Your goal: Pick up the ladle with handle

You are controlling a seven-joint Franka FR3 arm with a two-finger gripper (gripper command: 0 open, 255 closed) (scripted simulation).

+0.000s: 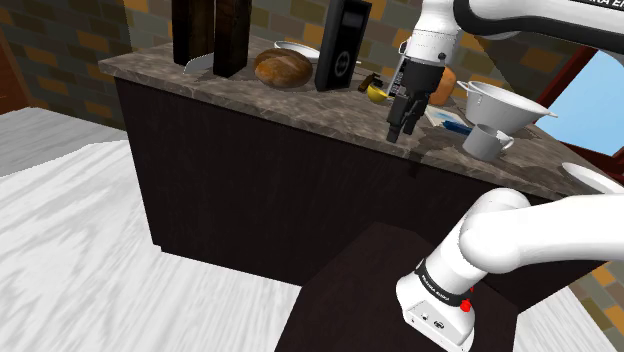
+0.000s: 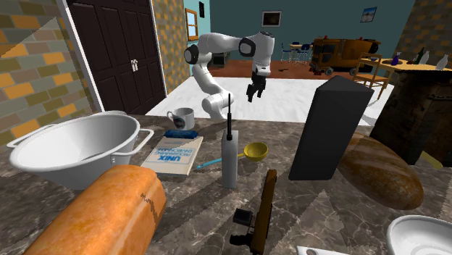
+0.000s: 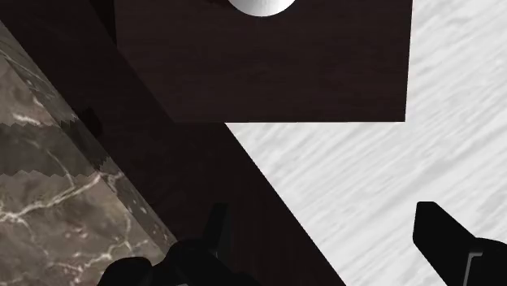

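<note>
Approach to the ladle, nothing grasped yet.

Reading the shoulder view from its left: brown loaf [image 1: 283,68] and tall black box [image 1: 338,45], well off to the left of the fingers [image 3: 439,231]. Then the ladle [image 1: 375,93] [image 2: 254,151], lying on the marble counter [image 1: 160,65], yellow bowl with a thin pale-blue handle, near the fingers, a little left of and beyond them, untouched. Next the gripper [image 1: 401,133] [image 2: 253,94] [image 3: 322,215], fingers spread apart and empty, hanging at the counter's front edge, with marble beside one finger and the dark stand [image 3: 260,73] and pale floor [image 3: 406,179] beneath. Right of the fingers, grey mug [image 1: 485,142] and white two-handled bowl [image 1: 505,105]. Judged not yet aligned. Probably needed next: carrying the spread fingers back over the counter, lowering them astride the handle rather than the bowl, clear of the black box, then closing.
</note>
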